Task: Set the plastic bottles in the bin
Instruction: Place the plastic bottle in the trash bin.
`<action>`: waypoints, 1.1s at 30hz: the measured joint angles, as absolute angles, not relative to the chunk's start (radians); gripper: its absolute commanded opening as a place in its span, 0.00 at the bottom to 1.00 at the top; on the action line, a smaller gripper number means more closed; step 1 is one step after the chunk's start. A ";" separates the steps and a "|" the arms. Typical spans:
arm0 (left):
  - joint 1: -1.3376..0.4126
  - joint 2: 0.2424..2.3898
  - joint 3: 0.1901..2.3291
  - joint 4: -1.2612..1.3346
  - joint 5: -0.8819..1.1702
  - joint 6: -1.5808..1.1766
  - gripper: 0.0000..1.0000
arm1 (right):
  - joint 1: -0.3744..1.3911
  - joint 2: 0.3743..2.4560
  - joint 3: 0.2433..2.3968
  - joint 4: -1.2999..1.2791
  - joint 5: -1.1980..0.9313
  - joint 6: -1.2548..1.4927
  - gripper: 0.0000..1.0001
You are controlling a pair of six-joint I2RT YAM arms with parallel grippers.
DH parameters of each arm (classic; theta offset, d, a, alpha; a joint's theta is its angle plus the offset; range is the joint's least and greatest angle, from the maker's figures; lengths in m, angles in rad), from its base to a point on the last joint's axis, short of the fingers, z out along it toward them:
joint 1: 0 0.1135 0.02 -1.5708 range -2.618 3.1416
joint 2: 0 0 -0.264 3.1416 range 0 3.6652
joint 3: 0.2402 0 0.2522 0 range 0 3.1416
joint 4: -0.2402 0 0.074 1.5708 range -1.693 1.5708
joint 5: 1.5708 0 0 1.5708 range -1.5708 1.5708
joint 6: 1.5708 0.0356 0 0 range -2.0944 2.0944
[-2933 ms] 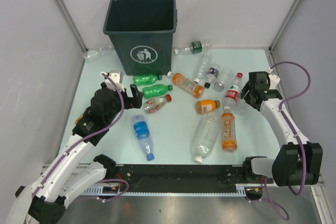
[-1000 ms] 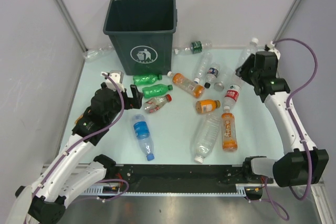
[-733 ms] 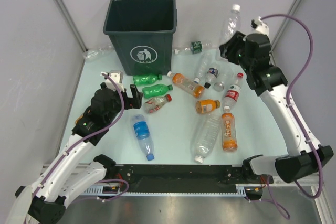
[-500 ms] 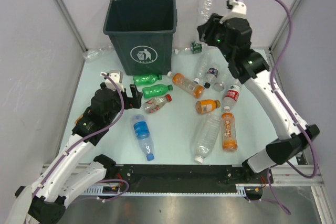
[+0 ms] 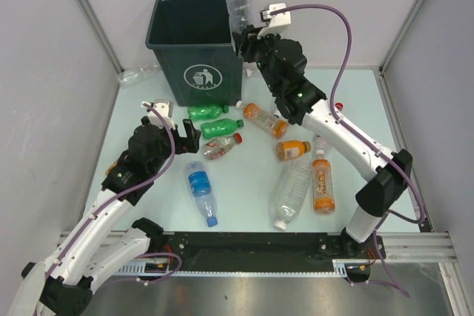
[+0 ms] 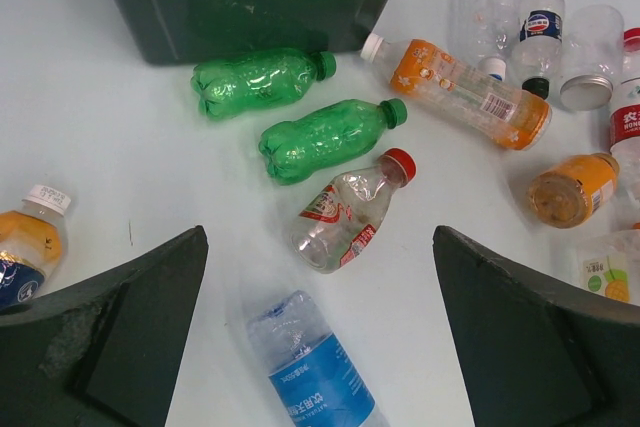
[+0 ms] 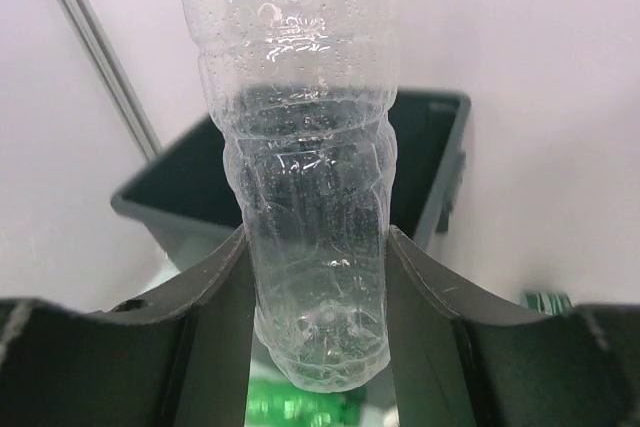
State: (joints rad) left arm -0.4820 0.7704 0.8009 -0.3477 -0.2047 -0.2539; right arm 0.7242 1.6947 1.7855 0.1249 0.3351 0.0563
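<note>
— What just changed?
— Over the counter (image 5: 244, 179), my right arm has swung from the far right side across to the bin (image 5: 172, 64). My right gripper (image 7: 318, 277) is clamped on a clear bottle (image 7: 300, 147), upright with its cap up, beside the bin's right rim.
— Dropped in?
— Not yet. I judge it must go further over the opening first. My left gripper (image 6: 320, 337) hangs spread wide and empty to the left of the green bottles (image 6: 325, 137).
</note>
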 measured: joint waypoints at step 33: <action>-0.482 0.786 0.801 -0.355 -0.207 -0.254 1.00 | 0.680 2.213 2.271 0.279 0.394 -0.124 1.00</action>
